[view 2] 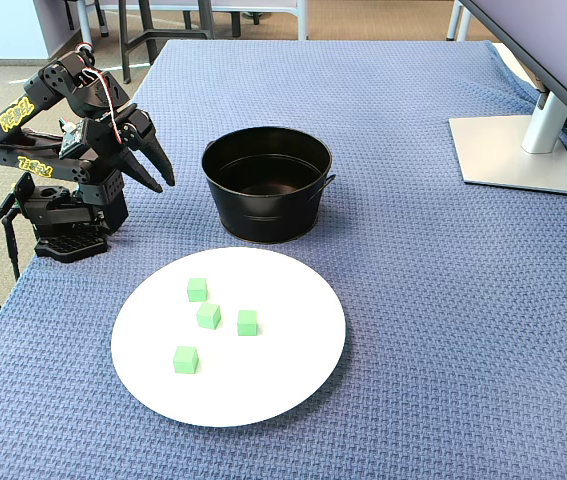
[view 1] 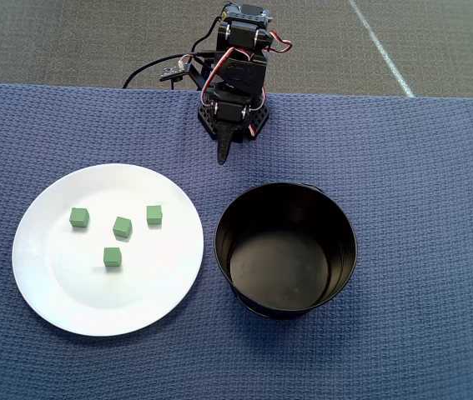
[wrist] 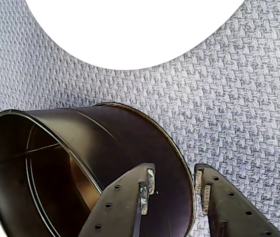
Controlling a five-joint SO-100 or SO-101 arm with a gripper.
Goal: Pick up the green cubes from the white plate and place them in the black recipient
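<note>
Resting on a blue woven cloth (view 1: pixel 420 167), a white plate (view 1: pixel 61 292) held four green cubes (view 1: pixel 121 227) loosely grouped near its middle, none touching another. Just beside the plate stood the black recipient (view 1: pixel 340 250), upright, with nothing visible inside. The arm sat folded at the cloth's edge, well apart from the cubes. Its gripper (view 2: pixel 161 172) hung above the cloth near the pot, fingers (wrist: pixel 214 197) slightly parted and holding nothing. A monitor stand (view 2: pixel 518 150) stood at the far corner.

Yellow arm (view 2: pixel 23 110) lettering, unreadable.
</note>
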